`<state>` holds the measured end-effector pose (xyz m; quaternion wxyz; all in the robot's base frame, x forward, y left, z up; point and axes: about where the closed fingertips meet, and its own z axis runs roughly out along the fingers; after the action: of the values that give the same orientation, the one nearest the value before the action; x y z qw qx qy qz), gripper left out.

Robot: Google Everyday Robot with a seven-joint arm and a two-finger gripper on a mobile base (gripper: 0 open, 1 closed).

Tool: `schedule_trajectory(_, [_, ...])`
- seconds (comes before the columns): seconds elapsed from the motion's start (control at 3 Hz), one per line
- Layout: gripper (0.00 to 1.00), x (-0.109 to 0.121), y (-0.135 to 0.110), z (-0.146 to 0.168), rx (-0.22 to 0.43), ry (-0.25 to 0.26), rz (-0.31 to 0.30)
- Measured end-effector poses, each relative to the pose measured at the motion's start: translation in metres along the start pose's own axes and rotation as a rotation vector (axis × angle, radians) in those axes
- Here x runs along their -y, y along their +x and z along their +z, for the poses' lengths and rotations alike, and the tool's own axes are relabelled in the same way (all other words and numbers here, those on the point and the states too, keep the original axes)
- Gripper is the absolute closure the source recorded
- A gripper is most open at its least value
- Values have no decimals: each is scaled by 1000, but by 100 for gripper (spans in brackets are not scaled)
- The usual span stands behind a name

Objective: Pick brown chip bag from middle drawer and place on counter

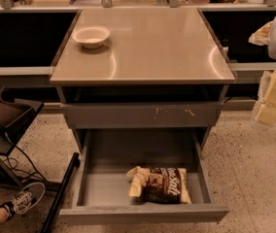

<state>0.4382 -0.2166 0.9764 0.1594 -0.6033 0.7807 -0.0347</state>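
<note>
Lying in middle drawer (143,213): brown chip bag (160,184); gripper (273,101) far right.

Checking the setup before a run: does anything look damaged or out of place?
Only the closed grey drawer front under the glossy tan counter: pale scratch marks mar it. The crinkled dark brown chip bag lies in the open grey metal drawer. The pale gripper hangs far right.
</note>
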Motion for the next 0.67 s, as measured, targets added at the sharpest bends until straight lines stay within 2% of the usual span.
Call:
schedule_trajectory(0.33, [0, 0, 0, 0, 0, 0, 0])
schedule_trajectory(0.67, [0, 7, 4, 23, 41, -20, 11])
